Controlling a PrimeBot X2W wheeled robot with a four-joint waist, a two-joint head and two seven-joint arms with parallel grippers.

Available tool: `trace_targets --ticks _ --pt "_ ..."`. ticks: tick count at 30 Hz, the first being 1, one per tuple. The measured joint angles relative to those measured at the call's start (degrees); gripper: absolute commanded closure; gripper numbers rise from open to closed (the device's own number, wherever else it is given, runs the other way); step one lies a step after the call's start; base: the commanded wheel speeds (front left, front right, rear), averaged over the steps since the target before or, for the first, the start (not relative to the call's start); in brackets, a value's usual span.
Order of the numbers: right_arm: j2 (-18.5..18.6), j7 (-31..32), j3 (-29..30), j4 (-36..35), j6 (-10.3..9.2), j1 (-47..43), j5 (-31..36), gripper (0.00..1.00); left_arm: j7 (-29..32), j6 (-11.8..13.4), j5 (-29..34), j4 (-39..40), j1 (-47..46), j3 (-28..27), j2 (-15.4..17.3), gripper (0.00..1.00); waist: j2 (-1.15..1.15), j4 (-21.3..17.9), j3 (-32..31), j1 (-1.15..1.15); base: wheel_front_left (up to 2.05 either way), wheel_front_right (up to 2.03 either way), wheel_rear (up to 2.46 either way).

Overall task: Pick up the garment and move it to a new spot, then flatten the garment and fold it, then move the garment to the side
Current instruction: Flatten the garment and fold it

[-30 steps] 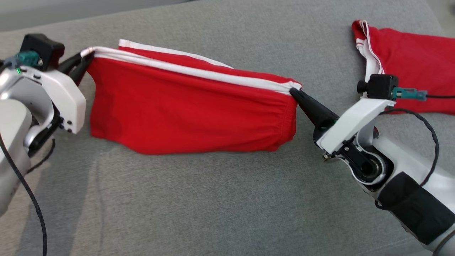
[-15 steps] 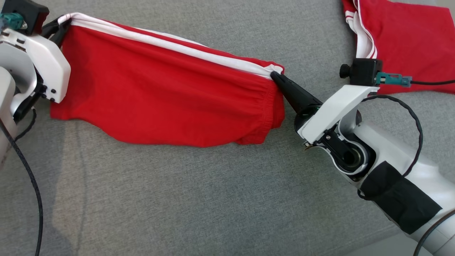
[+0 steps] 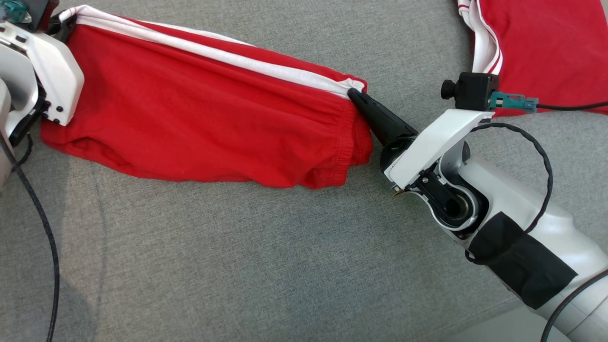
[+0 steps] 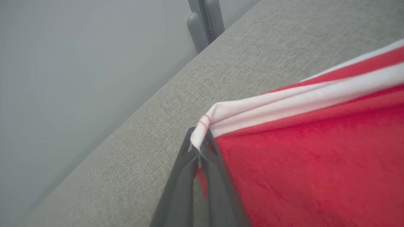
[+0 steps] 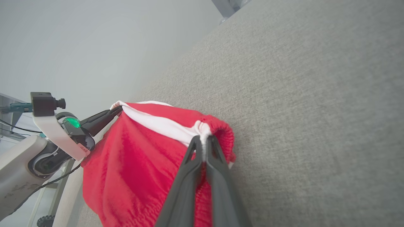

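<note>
The garment (image 3: 204,123) is a pair of red shorts with white side stripes, stretched out between my two grippers over the grey cushion. My left gripper (image 3: 64,23) is shut on its white-striped corner at the upper left; in the left wrist view the fingertips (image 4: 199,148) pinch that white edge (image 4: 284,107). My right gripper (image 3: 354,94) is shut on the elastic waistband corner at centre right, seen pinched in the right wrist view (image 5: 205,140). The lower edge of the garment (image 5: 132,170) sags onto the cushion.
A second red garment with white trim (image 3: 536,42) lies at the upper right of the grey cushion (image 3: 266,256). The cushion's far edge and a pale wall with a grey post (image 4: 205,22) lie beyond. My left arm (image 5: 47,148) is in the right wrist view.
The head view has shifted, so everything sits higher and further left in it. The garment's lower edge now rests lower and wider on the cushion; both grips hold.
</note>
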State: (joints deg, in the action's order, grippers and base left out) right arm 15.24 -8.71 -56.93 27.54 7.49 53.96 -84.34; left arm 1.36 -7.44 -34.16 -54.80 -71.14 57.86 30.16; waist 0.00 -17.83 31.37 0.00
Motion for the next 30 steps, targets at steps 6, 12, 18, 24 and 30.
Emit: trace_targets --ticks 6,12,18,24,30 --pt "0.1 -0.3 0.1 0.8 0.0 0.1 -0.3 0.54 1.1 0.0 -1.4 -1.8 -0.8 1.5 -1.7 0.95 0.0 0.5 -0.2 0.0 0.0 0.0 0.0" --pt "-0.2 -1.2 1.3 2.4 0.0 -0.2 -1.8 0.0 2.1 0.0 -4.2 -1.3 -0.6 3.3 -2.2 0.0 0.0 1.3 -1.0 0.0 0.0 0.0 0.0" --pt "0.7 -3.1 2.2 2.9 0.0 -0.7 -1.2 0.0 -2.1 0.0 -7.3 -1.5 0.5 2.8 -2.2 0.0 0.0 2.2 -3.4 0.0 0.0 0.0 0.0" --pt "3.6 -5.7 3.9 3.2 -0.01 -3.2 2.9 0.0 -10.1 0.0 -9.0 -1.1 2.8 1.4 -4.2 0.0 0.0 3.4 -7.7 0.0 0.0 0.0 0.0" --pt "5.7 -6.3 12.8 1.2 -0.01 -7.9 10.4 0.0 -15.9 1.7 -11.2 2.8 7.1 -2.4 -5.7 0.0 0.0 5.8 -12.3 0.0 0.0 0.0 0.0"
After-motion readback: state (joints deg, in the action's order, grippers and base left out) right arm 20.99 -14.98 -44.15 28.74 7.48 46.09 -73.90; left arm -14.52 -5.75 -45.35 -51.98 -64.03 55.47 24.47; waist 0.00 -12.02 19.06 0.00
